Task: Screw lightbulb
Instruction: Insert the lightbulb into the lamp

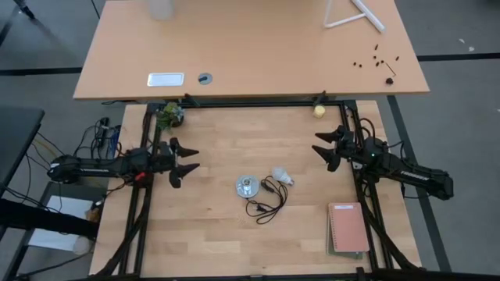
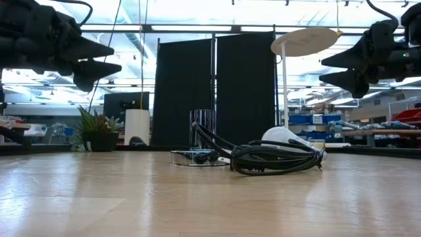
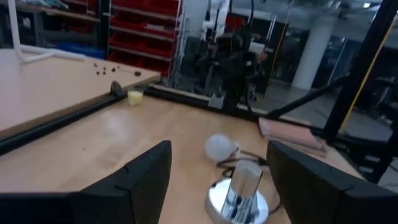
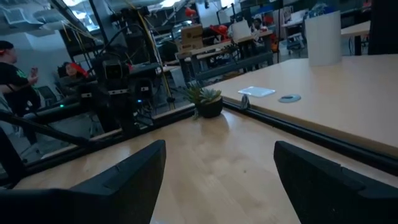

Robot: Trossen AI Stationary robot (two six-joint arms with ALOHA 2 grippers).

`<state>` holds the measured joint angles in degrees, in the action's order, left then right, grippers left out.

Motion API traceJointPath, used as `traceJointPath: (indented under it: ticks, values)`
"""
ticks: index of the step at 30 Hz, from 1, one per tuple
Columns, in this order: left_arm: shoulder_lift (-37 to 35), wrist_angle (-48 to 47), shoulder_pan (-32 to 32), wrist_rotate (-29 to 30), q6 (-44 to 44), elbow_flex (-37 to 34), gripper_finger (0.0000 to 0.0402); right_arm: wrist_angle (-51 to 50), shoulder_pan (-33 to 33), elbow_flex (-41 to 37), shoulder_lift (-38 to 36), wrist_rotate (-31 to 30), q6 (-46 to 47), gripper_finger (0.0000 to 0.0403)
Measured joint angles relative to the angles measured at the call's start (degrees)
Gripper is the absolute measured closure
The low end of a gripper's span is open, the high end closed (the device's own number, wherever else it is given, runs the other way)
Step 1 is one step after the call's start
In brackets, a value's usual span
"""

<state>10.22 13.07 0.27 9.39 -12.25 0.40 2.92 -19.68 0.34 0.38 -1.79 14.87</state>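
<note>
- In the low view the coiled black cord [image 2: 273, 159] lies in front of the lightbulb [image 2: 284, 137], hiding its lower part and its screw base.
- In the same view the socket [image 2: 197, 157] is partly covered by the cord's near loop.
- The left gripper [image 2: 99, 59] and right gripper [image 2: 337, 70] are both cut off by the low view's side edges, so only part of each shows.
- In the left wrist view the socket [image 3: 239, 196] runs off the picture's edge.
- The dark specks [image 1: 379, 61] on the far desk are too small to tell.
- The notebook [image 1: 348, 227] hides most of another one beneath it.
</note>
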Motion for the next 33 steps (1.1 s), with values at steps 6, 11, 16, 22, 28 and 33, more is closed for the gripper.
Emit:
traceJointPath:
  ticks: [6, 11, 16, 22, 28, 33]
  values:
    - [0.0, 4.1, 0.0, 0.0, -0.3, 0.0, 0.0134, 1.4, 0.0, 0.0, 0.0, 0.0, 3.3, 0.0095]
    - [0.0, 6.2, 0.0, 0.1, -1.6, 0.0, 0.0134, 1.7, 0.1, 0.0, 0.0, 0.2, 5.3, 0.0095]
    - [0.0, 6.9, 0.0, 0.1, -4.4, 0.0, 0.0134, 2.2, 0.1, 0.0, 0.0, 5.8, 8.2, 0.0095]
    - [0.0, 6.8, 0.0, 3.1, -6.2, 0.0, 0.0134, 1.9, 0.2, 3.0, 3.0, 10.4, 3.2, 0.0096]
    - [0.0, 6.8, 0.0, 11.6, -6.1, 0.0, 0.0134, 2.2, 0.2, 7.1, 12.2, 7.5, -1.8, 0.0096]
    - [0.0, 6.8, 0.0, 19.3, -6.1, 0.0, 0.0134, 7.0, 0.2, 8.1, 19.4, 7.4, -2.9, 0.0096]
